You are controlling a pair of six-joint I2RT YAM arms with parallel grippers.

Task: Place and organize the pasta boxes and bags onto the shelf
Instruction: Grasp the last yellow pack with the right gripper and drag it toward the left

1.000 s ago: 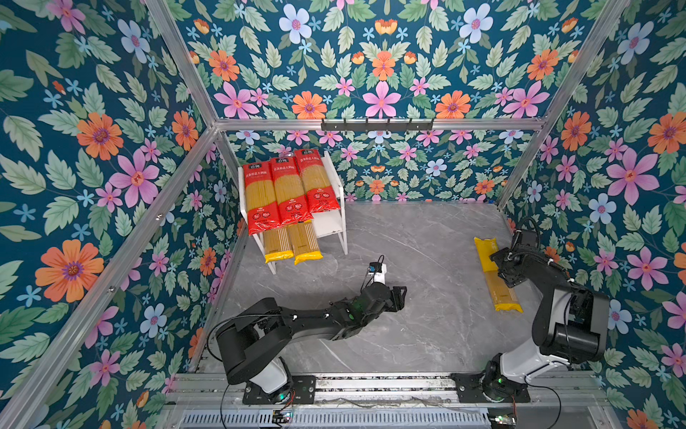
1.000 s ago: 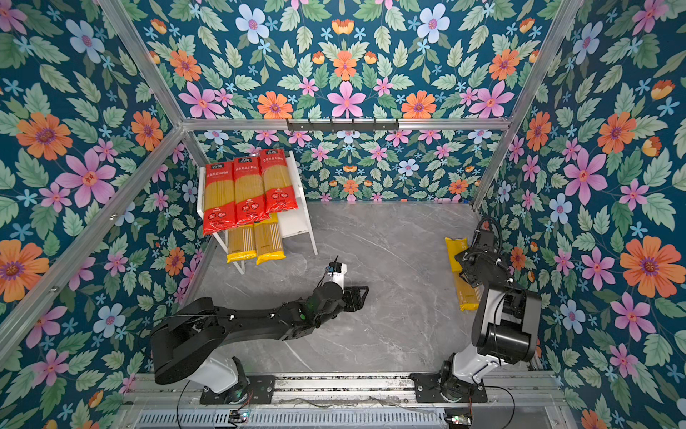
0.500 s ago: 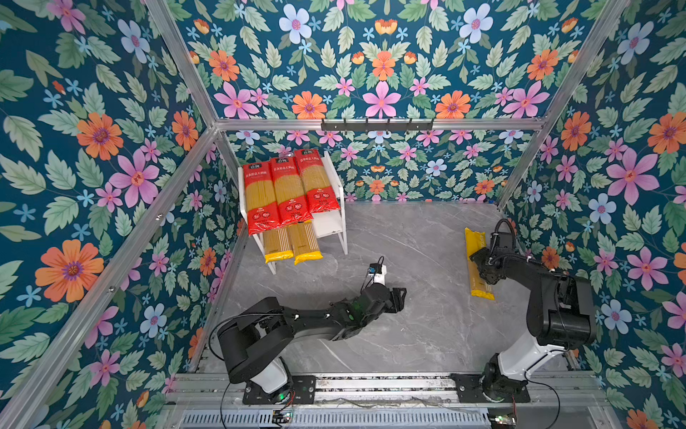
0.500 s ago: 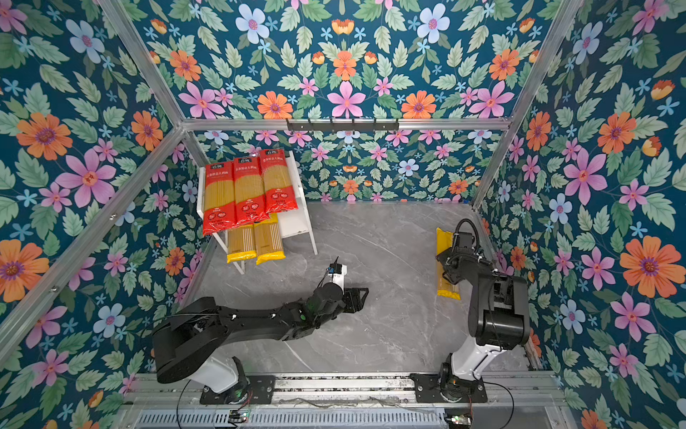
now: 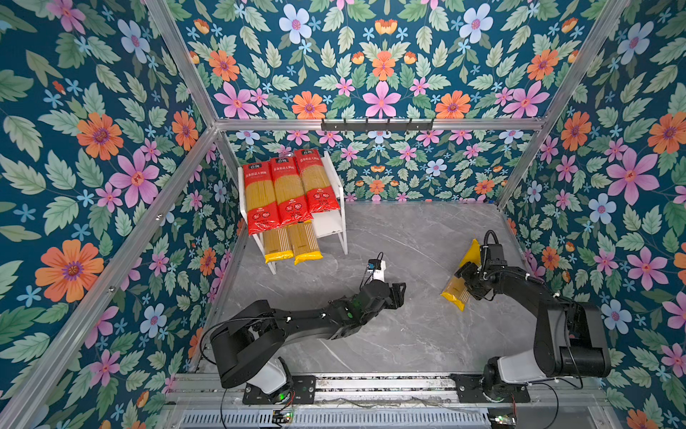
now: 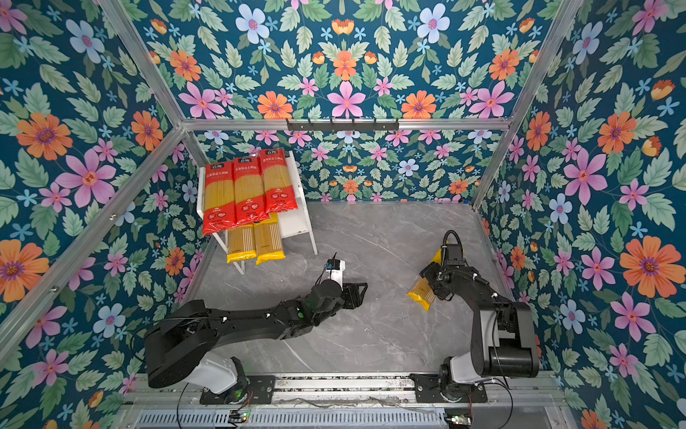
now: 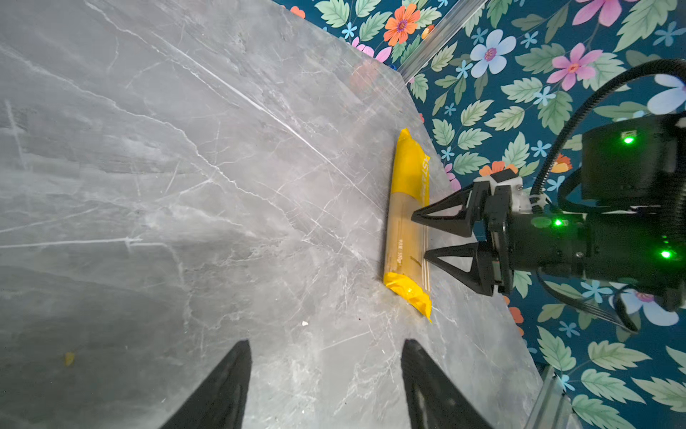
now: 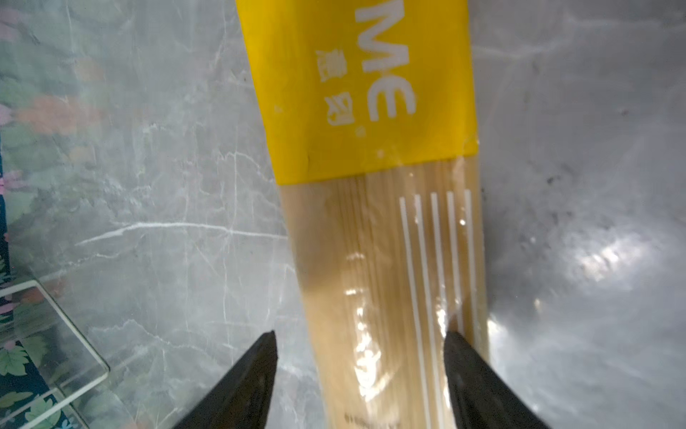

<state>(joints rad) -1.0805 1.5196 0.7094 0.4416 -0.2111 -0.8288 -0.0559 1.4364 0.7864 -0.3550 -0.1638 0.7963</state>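
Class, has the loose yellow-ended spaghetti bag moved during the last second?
Yes. The loose bag has slid away from the right wall, toward the middle of the table.

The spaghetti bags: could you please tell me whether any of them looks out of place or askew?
One yellow-ended spaghetti bag lies slantwise on the grey table, far from the white rack, with the open right gripper at it. On the rack, the three red-ended bags seem to overhang the top tier's front edge.

Twin overhead views, two wrist close-ups
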